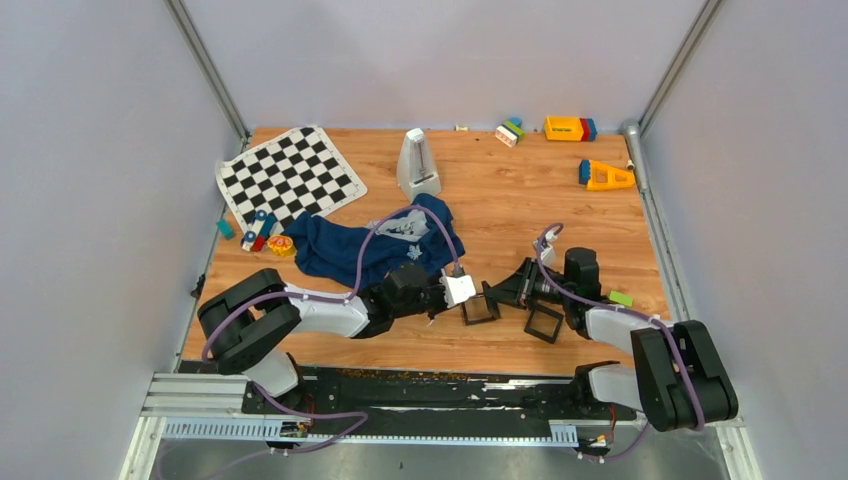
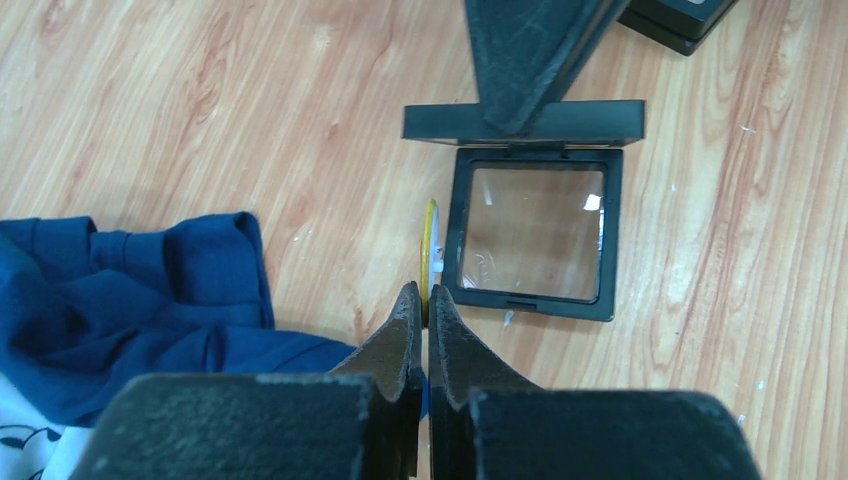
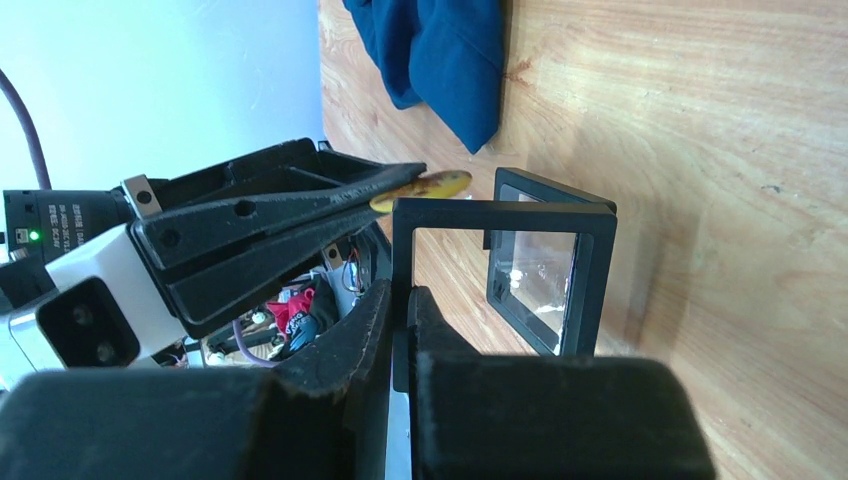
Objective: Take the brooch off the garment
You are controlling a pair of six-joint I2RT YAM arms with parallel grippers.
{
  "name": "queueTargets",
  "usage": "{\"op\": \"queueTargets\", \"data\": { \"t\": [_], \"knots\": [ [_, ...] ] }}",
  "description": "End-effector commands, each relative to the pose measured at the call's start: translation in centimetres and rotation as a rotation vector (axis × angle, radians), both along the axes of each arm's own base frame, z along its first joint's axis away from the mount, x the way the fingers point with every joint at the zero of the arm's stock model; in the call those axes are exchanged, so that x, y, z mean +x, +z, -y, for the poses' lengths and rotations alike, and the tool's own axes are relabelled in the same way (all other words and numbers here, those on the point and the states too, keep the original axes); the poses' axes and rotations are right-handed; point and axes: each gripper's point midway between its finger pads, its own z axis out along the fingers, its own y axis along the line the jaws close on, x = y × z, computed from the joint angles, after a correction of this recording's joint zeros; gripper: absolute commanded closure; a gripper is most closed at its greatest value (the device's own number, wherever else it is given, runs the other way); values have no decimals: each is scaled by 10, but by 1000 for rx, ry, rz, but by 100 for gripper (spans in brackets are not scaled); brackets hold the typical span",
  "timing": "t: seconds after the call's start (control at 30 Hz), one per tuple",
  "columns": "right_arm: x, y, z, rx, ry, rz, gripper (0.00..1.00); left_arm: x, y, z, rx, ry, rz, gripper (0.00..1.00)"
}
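Note:
My left gripper (image 2: 421,295) is shut on the brooch (image 2: 430,245), a small gold disc seen edge-on, held just above the table at the left edge of an open black square frame case (image 2: 530,303). The brooch also shows in the right wrist view (image 3: 420,187), clear of the cloth. My right gripper (image 3: 400,295) is shut on the case's raised lid (image 3: 500,215) and holds it upright. The garment (image 1: 350,245), a navy T-shirt, lies crumpled behind and to the left of the left gripper (image 1: 462,292); it also shows in the left wrist view (image 2: 150,290).
A second black frame (image 1: 544,322) lies by the right gripper (image 1: 510,290). A chequered cloth (image 1: 290,175) is at the back left, a white metronome (image 1: 418,162) behind the shirt. Toys lie at the back right (image 1: 570,128) and beside the shirt (image 1: 281,245).

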Motion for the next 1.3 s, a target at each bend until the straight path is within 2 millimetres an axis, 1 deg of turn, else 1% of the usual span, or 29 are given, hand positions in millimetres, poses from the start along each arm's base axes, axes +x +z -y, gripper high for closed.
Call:
{"op": "queueTargets", "data": {
  "t": [0.0,0.37,0.57,0.73,0.83,0.87,0.9,0.93,1.07,1.23,1.27],
  "knots": [
    [5,9,-2,39,11,60,100,1,17,21,-27,-47,66,100],
    [5,5,-4,56,17,60,100,4,0,28,52,-29,82,100],
    [5,5,-4,57,17,58,100,-2,-11,33,109,-54,90,99],
    [5,3,-4,53,17,53,100,-7,-15,36,130,-73,100,97],
    [6,2,-4,49,13,50,100,-11,-21,36,155,-97,81,93],
    [6,1,-3,47,11,49,100,-12,-21,38,155,-103,76,88],
    [7,1,-3,46,10,49,100,-14,-23,37,162,-106,70,85],
    [7,-1,-3,43,8,47,100,-14,-23,38,163,-109,68,79],
    [8,-4,-3,37,6,37,100,-18,-24,39,159,-120,48,65],
    [9,-8,-3,32,4,27,100,-31,-26,44,149,-180,3,59],
    [10,-8,-3,30,2,27,100,-32,-24,44,142,-184,-5,56]
  ]
}}
